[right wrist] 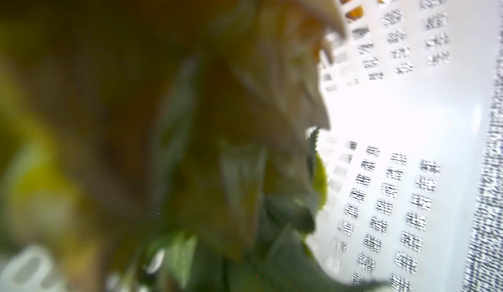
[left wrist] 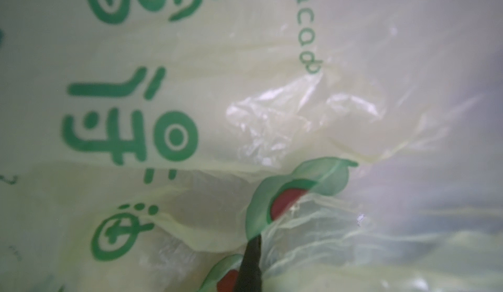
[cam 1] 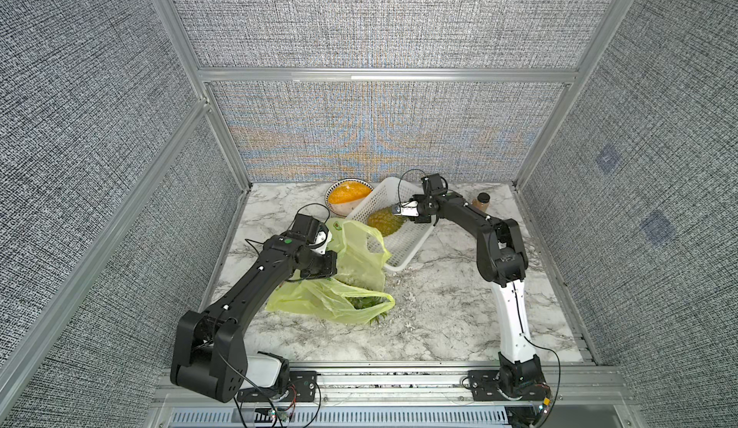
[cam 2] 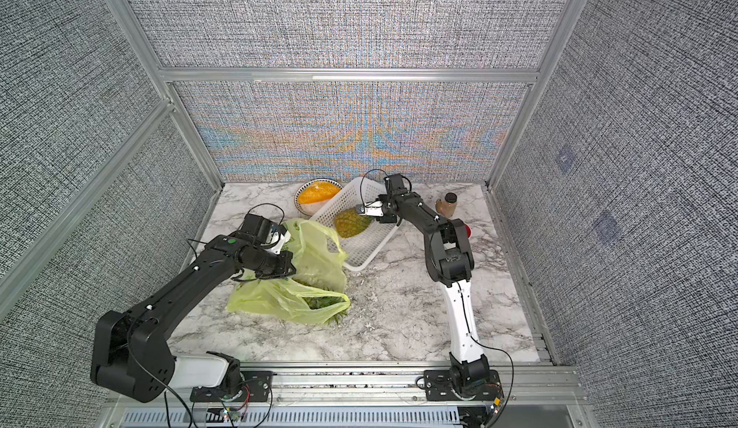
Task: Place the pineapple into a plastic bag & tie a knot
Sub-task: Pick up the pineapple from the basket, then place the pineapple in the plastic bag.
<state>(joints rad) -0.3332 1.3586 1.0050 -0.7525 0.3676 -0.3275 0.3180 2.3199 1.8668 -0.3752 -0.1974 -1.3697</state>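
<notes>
As I judge it, the step in hand is the taking of the pineapple [cam 1: 384, 222], before any bagging or knot. The fruit lies on its side in the white basket [cam 1: 403, 255], at the far part of the surface [cam 1: 439, 306]. The right tool [cam 1: 395, 209] is at its leafy end. The right wrist view is filled with blurred leaves very near, and I cannot tell if the jaws are closed on them.

The plastic bag [cam 1: 359, 254] lies just beside the basket, nearer to me, with one part raised. The left tool [cam 1: 326, 242] is closed and seems to pinch the film at this raised edge. Green leaves [cam 1: 359, 303] show through the lower part of the bag, so something leafy seems to be inside.

The next move calls for a firm hold on the crown, a lift over the basket wall, and a bag mouth held wide. The thin film can collapse easily.
</notes>
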